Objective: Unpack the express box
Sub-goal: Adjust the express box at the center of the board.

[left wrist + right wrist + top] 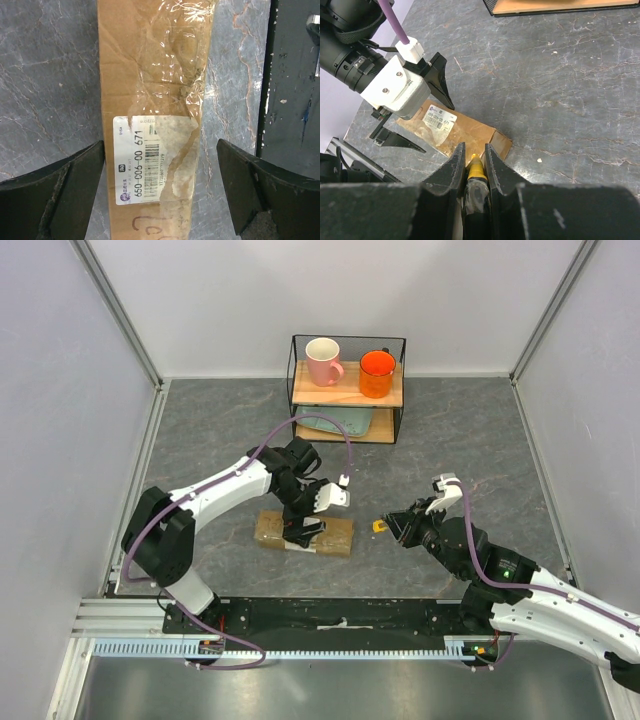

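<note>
Flat brown cardboard express box [150, 75] w/ white label, tape uncut, sits btwn released L pincer [160, 141] tips. R pincer [474, 146] clenched on yellow utility knife [475, 167], box just ahead. Cutting + opening left.

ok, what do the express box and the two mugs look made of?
Express box: matte brown cardboard under glossy clear tape that wrinkles and glints; white label looks like paper, partly torn. Pink mug and orange mug: smooth, evenly coloured, likely glazed ceramic, though plastic can't be ruled out.
</note>
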You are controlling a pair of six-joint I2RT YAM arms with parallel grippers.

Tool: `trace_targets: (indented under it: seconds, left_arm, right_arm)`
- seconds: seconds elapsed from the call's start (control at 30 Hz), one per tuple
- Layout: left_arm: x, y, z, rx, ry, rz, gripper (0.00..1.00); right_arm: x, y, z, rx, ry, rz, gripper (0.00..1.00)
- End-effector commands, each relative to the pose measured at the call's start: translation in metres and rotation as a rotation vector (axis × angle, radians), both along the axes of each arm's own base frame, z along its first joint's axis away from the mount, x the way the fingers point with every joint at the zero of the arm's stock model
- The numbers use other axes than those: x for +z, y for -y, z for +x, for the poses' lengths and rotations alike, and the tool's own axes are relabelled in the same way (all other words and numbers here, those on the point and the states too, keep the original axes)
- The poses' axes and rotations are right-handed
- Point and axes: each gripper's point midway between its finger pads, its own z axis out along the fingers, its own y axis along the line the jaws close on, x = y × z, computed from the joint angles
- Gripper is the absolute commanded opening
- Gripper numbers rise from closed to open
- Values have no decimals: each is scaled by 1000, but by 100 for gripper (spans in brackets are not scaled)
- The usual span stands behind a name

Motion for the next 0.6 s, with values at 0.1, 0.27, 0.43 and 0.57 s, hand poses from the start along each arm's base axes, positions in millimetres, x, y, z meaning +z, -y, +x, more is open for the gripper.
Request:
trace_targets:
  seconds: [0.1, 0.27, 0.43, 0.57]
  left_arm:
    - [-6, -2, -14, -27, -78, 9, 99]
    - [-24, -7, -12, -15, -63, 47, 99]
    - [-41, -9, -5, 31, 12, 81, 99]
    - [-52, -10, -1, 39, 72, 117, 99]
  right_arm:
    - [5, 2, 4, -18, 25, -8, 0]
    - [2, 1, 6, -26, 15, -15, 0]
    - [1, 1, 7, -36, 14, -11, 0]
    - [0, 1, 8, -42, 12, -7, 0]
